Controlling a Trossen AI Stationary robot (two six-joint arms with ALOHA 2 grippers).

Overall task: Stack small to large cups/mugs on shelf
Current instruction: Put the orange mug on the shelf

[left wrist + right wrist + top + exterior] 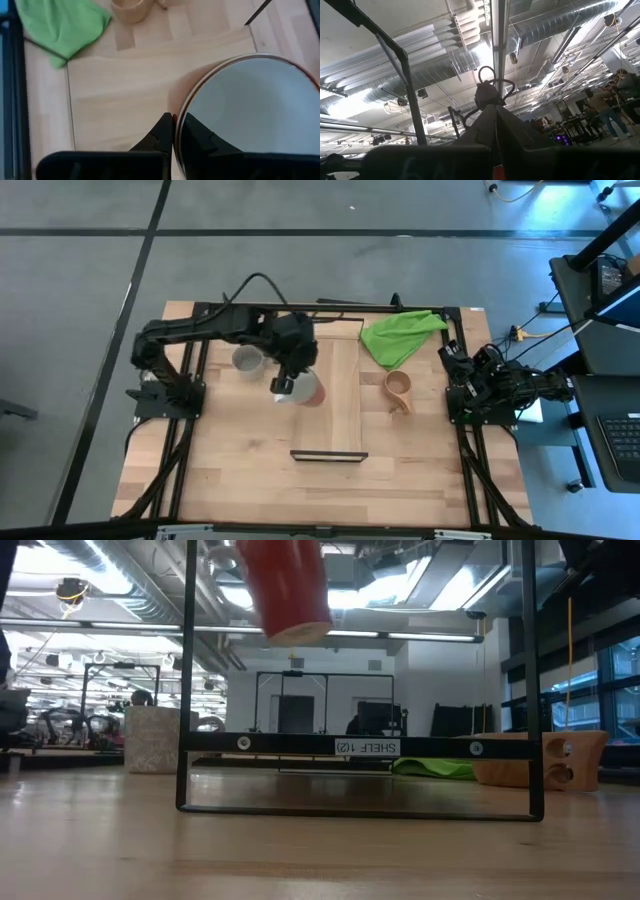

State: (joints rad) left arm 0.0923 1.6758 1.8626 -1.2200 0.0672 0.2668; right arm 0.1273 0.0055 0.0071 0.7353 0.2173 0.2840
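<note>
My left gripper [284,382] is shut on the red mug [306,389], white inside [250,110]. It holds the mug in the air [290,585] over the left edge of the shelf, a long light-wood board [338,395] with black metal ends [360,746]. The grey mug [248,360] stands on the table left of the shelf, and the tan wooden cup [398,391] stands to its right. My right gripper [458,370] rests shut at the table's right edge, and its wrist view [495,117] faces the ceiling. My left gripper pinches the red mug's rim wall [178,131], with one finger [161,134] outside and one finger [199,136] inside. The fingers come from above, pointing down. The mug hangs lifted clear, mouth up and slightly tilted, its base [300,632] well above the shelf.
A bright green cloth [400,335] lies at the far right of the shelf, also seen in the left wrist view [60,25]. Black frame rails run along the table's left and right sides [180,440]. Bare board shows on the shelf's near half [330,430].
</note>
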